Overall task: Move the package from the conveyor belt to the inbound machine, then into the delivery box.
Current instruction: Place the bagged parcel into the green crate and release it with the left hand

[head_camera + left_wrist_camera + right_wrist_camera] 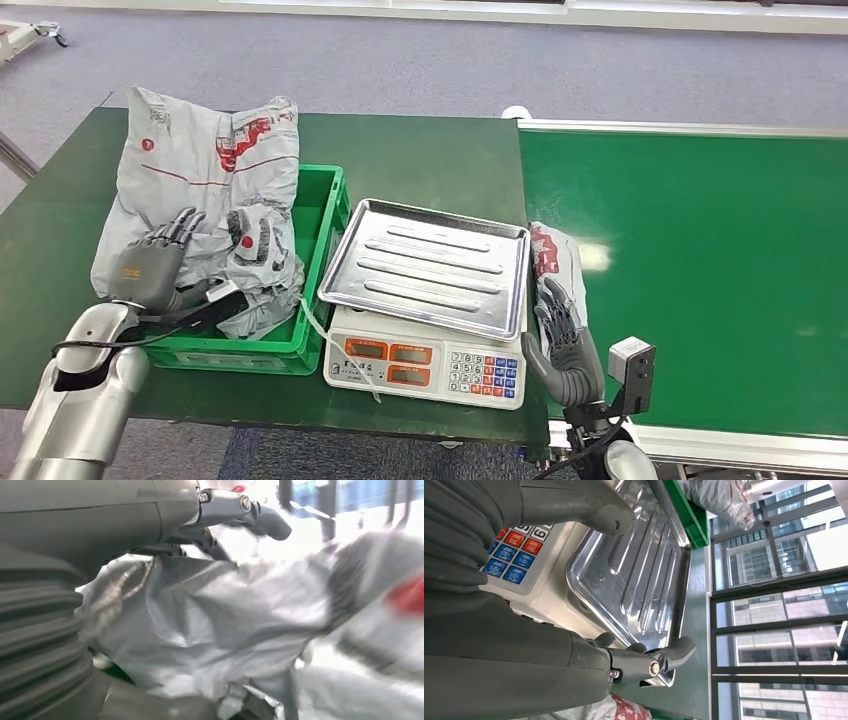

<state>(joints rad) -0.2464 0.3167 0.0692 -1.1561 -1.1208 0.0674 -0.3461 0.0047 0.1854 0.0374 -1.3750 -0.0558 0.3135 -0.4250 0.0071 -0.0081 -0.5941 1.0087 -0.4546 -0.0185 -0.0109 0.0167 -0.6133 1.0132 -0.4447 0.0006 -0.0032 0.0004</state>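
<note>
- Looking down from my head, I take the weighing scale (430,320), with its steel tray (430,265) and its orange and blue keypad, as the landmark at the middle.
- To the right of the scale runs the green conveyor belt (700,270), its metal edge close against the scale's side.
- Under the scale and stretching to its left is a dark green table (420,165).
- Left of the scale, just beside it, stands a green delivery box (320,250), piled with large grey mail bags (200,180) printed in red that spill over its rim.
- The package (556,258), a small grey bag with red print, lies at the belt's edge, just right of the scale.
- My left hand (152,265) moves fast over the grey bags left of the scale, fingers spread and holding nothing.
- My right hand (567,340) hovers above the near end of the package, just right of the scale, fingers straight and slightly apart, not closed around it.
</note>
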